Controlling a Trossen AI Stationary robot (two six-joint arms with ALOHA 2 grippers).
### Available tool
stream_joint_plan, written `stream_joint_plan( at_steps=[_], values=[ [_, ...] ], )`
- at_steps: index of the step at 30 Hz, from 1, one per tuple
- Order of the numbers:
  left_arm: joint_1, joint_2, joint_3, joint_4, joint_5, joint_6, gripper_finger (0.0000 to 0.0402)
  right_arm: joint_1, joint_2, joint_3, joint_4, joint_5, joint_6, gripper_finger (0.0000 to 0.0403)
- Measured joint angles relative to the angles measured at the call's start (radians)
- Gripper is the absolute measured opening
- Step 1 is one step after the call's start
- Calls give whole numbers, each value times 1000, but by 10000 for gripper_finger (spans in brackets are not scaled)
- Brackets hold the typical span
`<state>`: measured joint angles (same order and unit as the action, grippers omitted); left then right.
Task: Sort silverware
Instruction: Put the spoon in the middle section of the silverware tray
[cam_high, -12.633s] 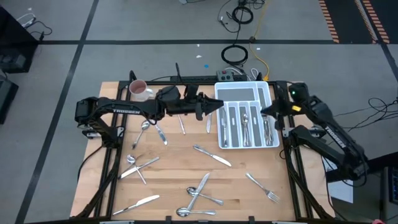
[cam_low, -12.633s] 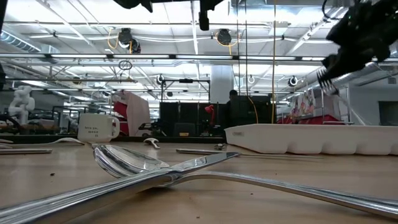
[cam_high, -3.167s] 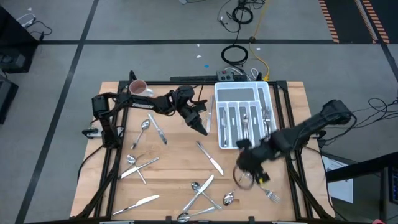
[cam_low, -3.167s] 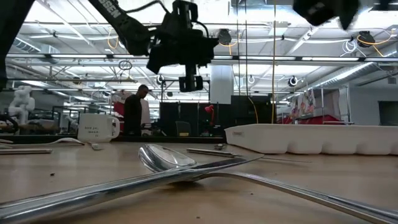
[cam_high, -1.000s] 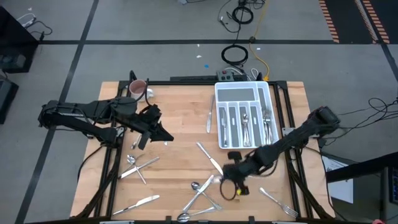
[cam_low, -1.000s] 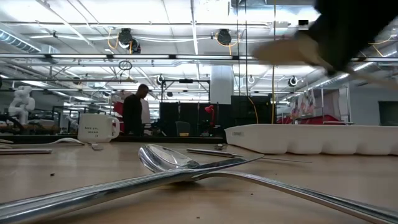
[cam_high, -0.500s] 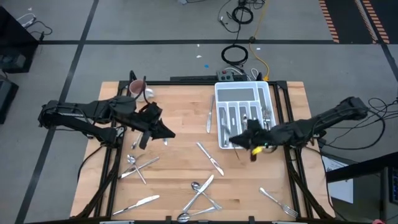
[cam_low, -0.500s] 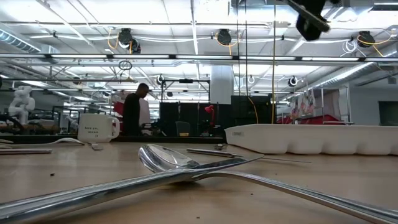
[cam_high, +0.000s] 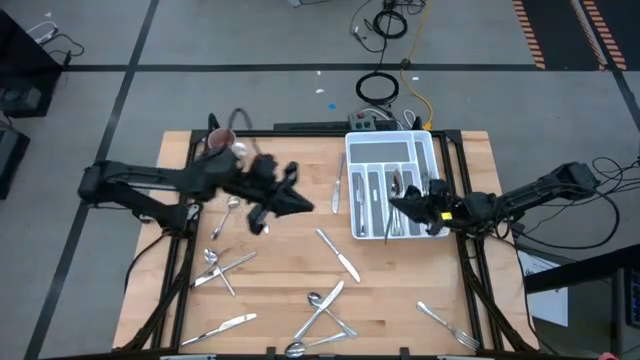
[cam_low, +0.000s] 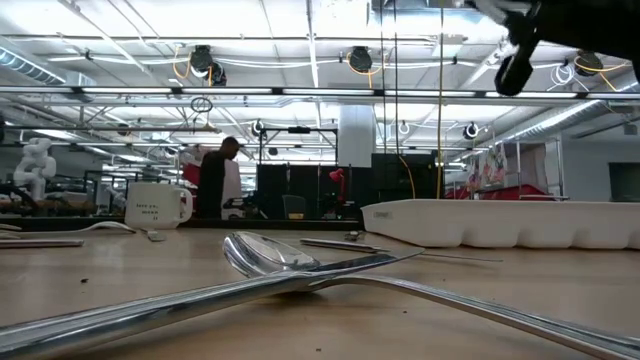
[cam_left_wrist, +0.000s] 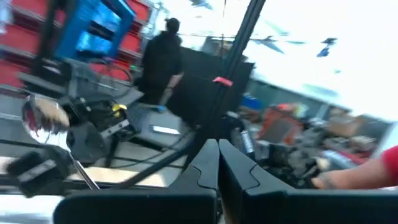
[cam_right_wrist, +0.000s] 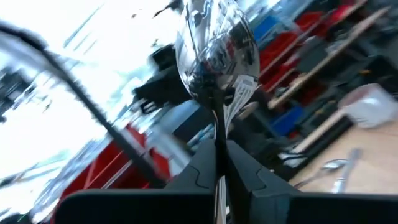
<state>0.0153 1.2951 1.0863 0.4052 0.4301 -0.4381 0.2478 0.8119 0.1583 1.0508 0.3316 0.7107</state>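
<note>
Now the right gripper (cam_high: 400, 207), clamped on a spoon (cam_right_wrist: 216, 46), hangs over the tray (cam_high: 352, 160), ready to drop; left gripper (cam_high: 300, 205) closed, empty.

The spoon (cam_right_wrist: 217, 46) in the right gripper (cam_right_wrist: 219, 163) is only partly visible: its handle disappears between the closed fingers, and from above it is a thin sliver over the tray (cam_high: 432, 150), too small to make out. The left gripper (cam_high: 298, 204) is smeared by motion beside the tray, so what its tips touch cannot be told. In the low view the arm above the tray is cut off by the top edge. Pieces lying inside the tray's slots can be told apart from above.
</note>
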Motion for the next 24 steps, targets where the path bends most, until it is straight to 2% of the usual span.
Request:
stream_joint_plan(
  at_steps=[5,8,10,17,24],
  values=[
    [126,215,0,377,280,-248,4,0,0,28,-3,-109,-8,0],
    [169,319,0,595,342,-373,24,0,0,28,-9,-119,7,0],
    [181,375,0,653,339,-392,44,0,0,28,-7,-119,8,0],
    [193,481,0,651,261,-330,117,0,20,28,-7,-118,36,0],
    [194,499,0,602,133,-165,151,0,92,66,-5,-127,75,0]
  ],
)
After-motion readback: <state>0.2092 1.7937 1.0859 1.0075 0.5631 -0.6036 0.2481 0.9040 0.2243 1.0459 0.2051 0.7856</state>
